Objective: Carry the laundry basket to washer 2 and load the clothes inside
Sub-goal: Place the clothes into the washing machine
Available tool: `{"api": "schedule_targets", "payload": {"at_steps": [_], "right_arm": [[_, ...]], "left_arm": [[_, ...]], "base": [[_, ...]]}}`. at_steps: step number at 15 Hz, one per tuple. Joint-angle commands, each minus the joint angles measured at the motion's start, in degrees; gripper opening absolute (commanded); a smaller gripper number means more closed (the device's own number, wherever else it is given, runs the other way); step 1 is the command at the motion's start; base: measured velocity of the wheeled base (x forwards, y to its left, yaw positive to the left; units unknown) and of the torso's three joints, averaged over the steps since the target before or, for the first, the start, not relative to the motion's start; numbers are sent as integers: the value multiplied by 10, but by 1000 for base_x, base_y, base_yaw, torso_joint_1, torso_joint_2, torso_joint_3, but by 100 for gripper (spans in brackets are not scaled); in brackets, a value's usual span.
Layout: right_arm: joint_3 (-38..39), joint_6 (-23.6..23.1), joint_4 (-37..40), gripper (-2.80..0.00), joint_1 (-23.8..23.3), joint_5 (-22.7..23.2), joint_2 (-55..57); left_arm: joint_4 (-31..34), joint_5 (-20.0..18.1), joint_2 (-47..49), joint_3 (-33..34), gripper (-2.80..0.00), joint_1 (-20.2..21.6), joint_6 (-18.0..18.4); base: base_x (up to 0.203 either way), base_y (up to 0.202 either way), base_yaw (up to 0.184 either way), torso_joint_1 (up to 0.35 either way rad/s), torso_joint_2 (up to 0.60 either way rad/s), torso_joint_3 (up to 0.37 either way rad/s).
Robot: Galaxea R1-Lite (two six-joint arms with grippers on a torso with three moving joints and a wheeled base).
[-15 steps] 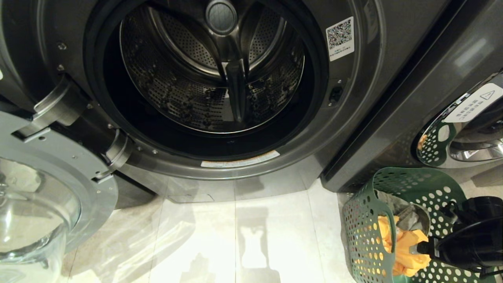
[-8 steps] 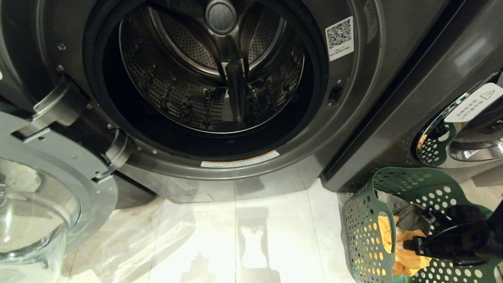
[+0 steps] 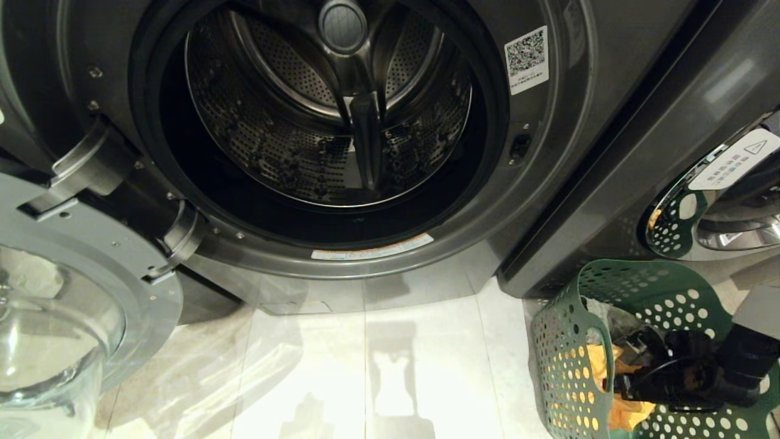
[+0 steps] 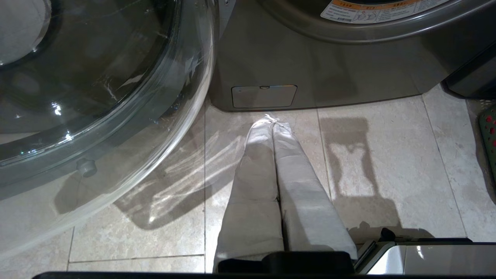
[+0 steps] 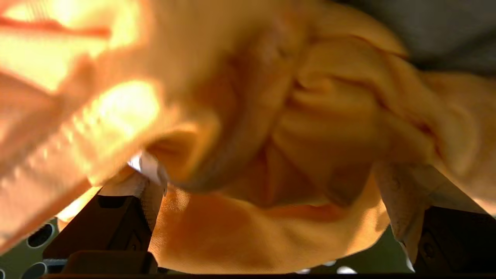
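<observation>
Basket (image 3: pixel 563 366): set on floor right of washer (image 3: pixel 548 183) | drum (image 3: pixel 329 116): I see it empty | right hand (image 5: pixel 267 217): jaws wide, astride yellow garment (image 5: pixel 310 128) in basket, ungripped | left hand (image 4: pixel 277 182): shut, parked | loading all pending.

The dark green plastic laundry basket (image 3: pixel 563 360) is dotted all over with round holes; the crumpled garment (image 5: pixel 310 128) in it is bright yellow; the front-load washer (image 3: pixel 548 201) is dark grey, its steel drum (image 3: pixel 274 140) peppered with fine perforations; the floor tiles (image 4: pixel 387 162) are pale beige, faintly mottled.
</observation>
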Motion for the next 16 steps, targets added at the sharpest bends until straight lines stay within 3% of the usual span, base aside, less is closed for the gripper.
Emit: {"api": "schedule_targets", "payload": {"at_steps": [1,3,4,11,16], "right_arm": [[-4,-2,-2,0,11,11,23],[-4,-1,-2,0,25,30,25],[-4,-1,-2,-280,33,30,26],[-4,27,-1,-280,38,-13,5],[53,28,11,-280,21,-18,-101]], "left_arm": [[0,-1,1,4,-280,0,0],[0,0,1,4,-280,0,0],[0,0,1,4,-280,0,0],[0,0,1,4,-280,0,0],[0,0,1,4,-280,0,0]], "base": [[0,0,0,0,0,0],[0,0,0,0,0,0],[0,0,0,0,0,0],[0,0,0,0,0,0],[0,0,0,0,0,0]]}}
